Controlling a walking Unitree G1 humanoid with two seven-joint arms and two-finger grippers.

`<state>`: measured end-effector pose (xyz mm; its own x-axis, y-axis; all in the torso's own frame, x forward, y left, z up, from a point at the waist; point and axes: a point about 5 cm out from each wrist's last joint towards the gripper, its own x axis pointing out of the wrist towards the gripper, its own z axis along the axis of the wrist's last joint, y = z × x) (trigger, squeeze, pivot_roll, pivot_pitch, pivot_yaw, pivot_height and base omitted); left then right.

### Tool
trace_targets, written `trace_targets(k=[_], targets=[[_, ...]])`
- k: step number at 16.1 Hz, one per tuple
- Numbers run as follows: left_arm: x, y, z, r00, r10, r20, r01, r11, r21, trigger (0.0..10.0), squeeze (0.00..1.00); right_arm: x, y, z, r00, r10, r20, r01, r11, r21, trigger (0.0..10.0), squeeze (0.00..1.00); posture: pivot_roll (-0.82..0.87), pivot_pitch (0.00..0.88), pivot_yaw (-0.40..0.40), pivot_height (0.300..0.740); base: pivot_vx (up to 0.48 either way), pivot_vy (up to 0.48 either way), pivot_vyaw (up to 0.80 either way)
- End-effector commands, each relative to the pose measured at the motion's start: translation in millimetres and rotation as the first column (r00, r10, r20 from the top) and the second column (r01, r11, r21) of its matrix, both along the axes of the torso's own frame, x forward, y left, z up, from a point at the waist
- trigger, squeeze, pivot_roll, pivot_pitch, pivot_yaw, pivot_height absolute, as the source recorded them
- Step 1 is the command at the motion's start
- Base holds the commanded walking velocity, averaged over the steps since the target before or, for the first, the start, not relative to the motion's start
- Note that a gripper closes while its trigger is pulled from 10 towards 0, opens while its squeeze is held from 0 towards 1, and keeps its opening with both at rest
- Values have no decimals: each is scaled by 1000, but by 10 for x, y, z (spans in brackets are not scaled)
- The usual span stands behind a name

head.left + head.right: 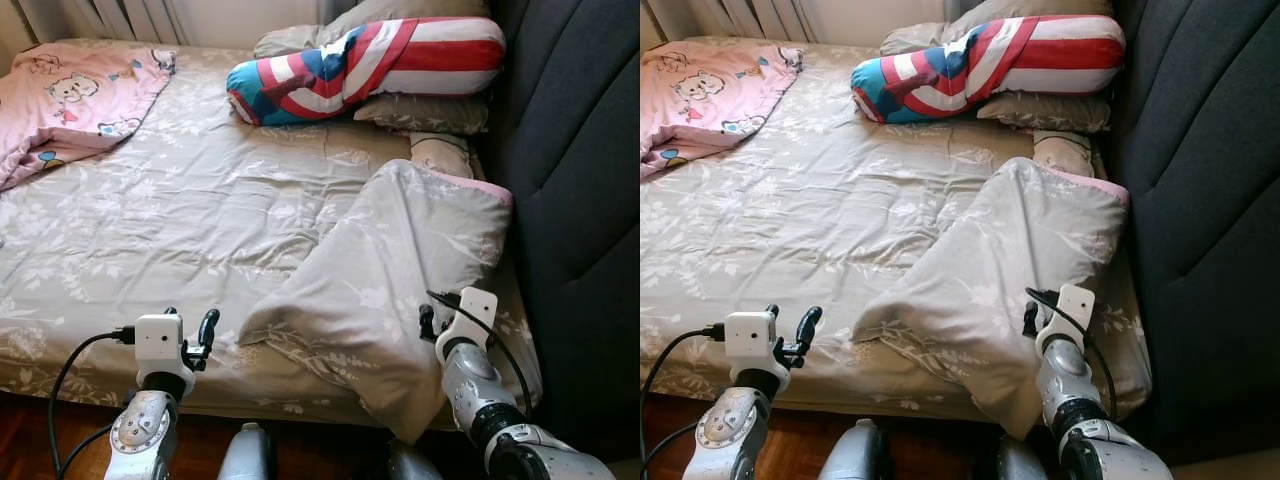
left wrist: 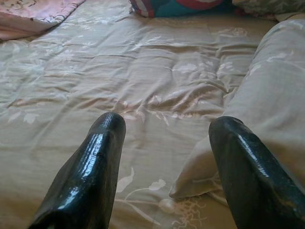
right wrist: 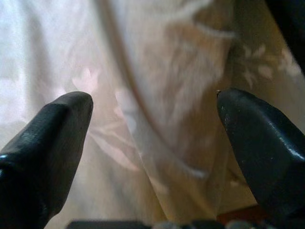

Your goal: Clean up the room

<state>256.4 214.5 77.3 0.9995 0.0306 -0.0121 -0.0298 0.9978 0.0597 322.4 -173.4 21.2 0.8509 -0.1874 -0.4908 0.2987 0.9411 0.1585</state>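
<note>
Beige quilt (image 1: 400,270) folded on bed (image 1: 150,230), left gripper (image 2: 164,143) and right gripper (image 3: 152,124) fingers apart

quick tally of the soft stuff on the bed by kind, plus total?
Pillows: 4: striped red, white and blue pillow, two beige pillows, small pillow by the headboard
Duvets: 1: beige floral duvet, corner folded back
Blankets: 1: pink cartoon blanket
Total: 6

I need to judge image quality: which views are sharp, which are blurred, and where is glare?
Left eye view: sharp, daylight from the top, folded duvet evenly lit. Left wrist view: glare on the left end effector's fingers. Right wrist view: fabric soft and washed out, right end effector close against it.
</note>
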Motion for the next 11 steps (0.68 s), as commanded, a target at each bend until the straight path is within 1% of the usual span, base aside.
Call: trace_targets(k=[1,2,4,5,6,8,9,10,11], targets=[[-20,8,32,1000,-14,0,14,1000,1,10000,0,-101,15,-131,998,-4,-66,8,998,56,10000,0,158,157,-7,657,0,0,0],[-17,12,47,1000,-18,2,18,1000,5,10000,0,-121,20,-154,997,-5,-78,10,998,65,10000,0,165,161,-3,657,0,0,0],[-8,27,89,1000,-22,9,22,1000,10,10000,0,-144,-9,-174,995,-23,-93,27,999,43,10000,0,171,167,3,657,0,0,0],[-11,37,105,1000,-24,11,23,1000,14,10000,0,-157,-21,-187,994,-46,-101,52,997,58,10000,0,180,173,10,657,0,0,0],[-27,54,121,1000,-28,10,27,999,21,10000,0,-171,-28,-202,991,-69,-112,77,994,73,10000,0,192,181,20,657,0,0,0],[-64,79,141,1000,-30,4,30,999,31,10000,0,-186,-28,-218,990,-71,-119,80,994,72,10000,0,207,193,32,657,0,0,0],[-89,92,161,1000,-31,4,31,999,36,10000,0,-210,-21,-245,988,-84,-133,98,990,100,10000,0,212,197,38,657,0,0,0],[-107,95,187,999,-36,4,36,999,41,10000,0,-244,7,-288,983,-92,-158,119,979,164,10000,0,224,205,49,657,0,0,0],[-112,95,195,999,-38,5,38,998,44,10000,0,-254,15,-301,982,-94,-165,124,976,182,10000,0,226,206,50,657,0,0,0]])
